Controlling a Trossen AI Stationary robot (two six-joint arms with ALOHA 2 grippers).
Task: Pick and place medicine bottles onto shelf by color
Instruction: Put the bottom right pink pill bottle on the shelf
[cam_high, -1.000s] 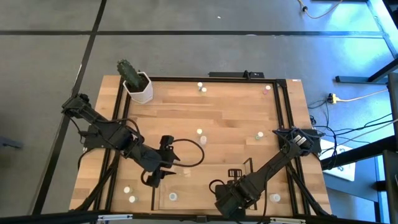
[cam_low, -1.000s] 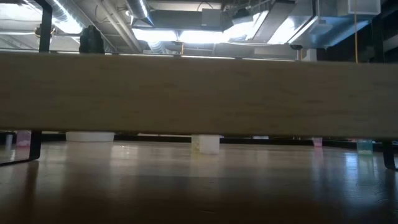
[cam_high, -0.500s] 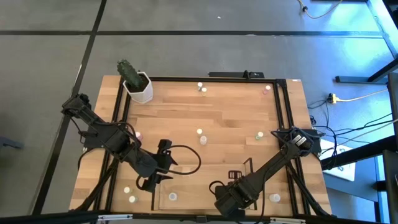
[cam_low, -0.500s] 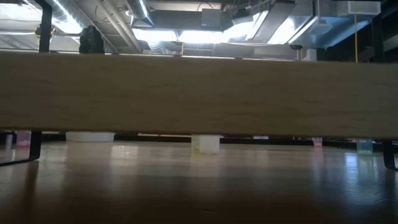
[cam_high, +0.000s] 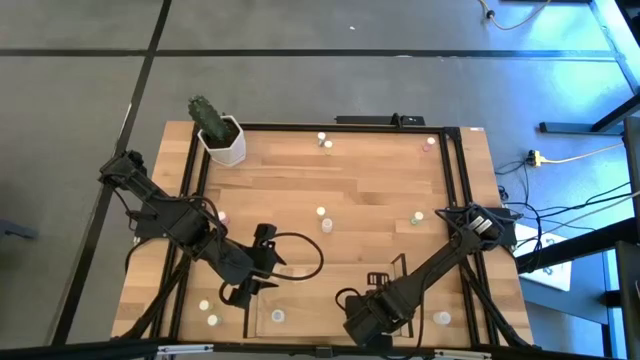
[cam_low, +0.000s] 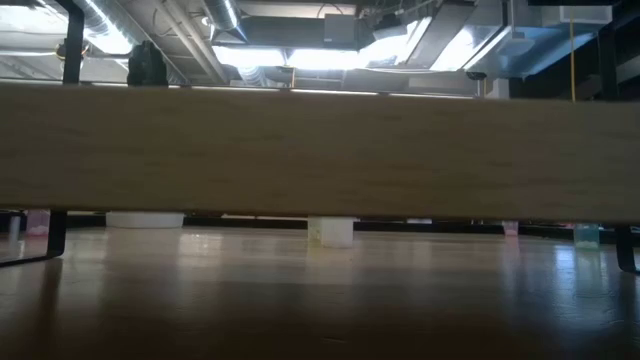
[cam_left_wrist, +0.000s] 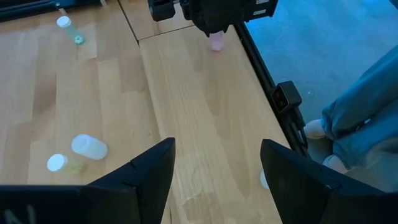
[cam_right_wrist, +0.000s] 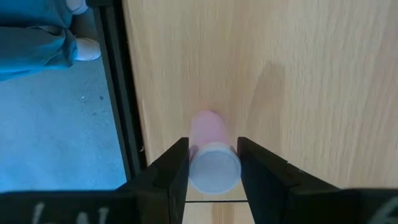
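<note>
At the far left of the tabletop, a white pot with a cactus is standing in the back corner, and the left arm is reaching in from that side toward the near middle. Its left tool is hanging high over bare wood with the two fingers standing well apart and nothing between them; in its wrist view a pale bottle is standing beside another with a white cap, both off to one side of the fingers. Two small bottles are sitting near the front left edge, just beside the dark frame. Toward the middle, two bottles are standing close together on the open wood, and two more are sitting at the back edge. The shelf is lying at the near edge, with a pale bottle resting on its wooden floor. To the right, the right tool is sitting low at the near edge, its fingers closing on a pink bottle with a pale cap, pressing it on both sides just beside the black frame rail. Further right, another bottle is sitting near the front corner, a greenish one is standing by the right rail, and a pinkish one is at the back right corner. A person's blue trouser leg and a shoe are showing on the floor beyond the rail.
</note>
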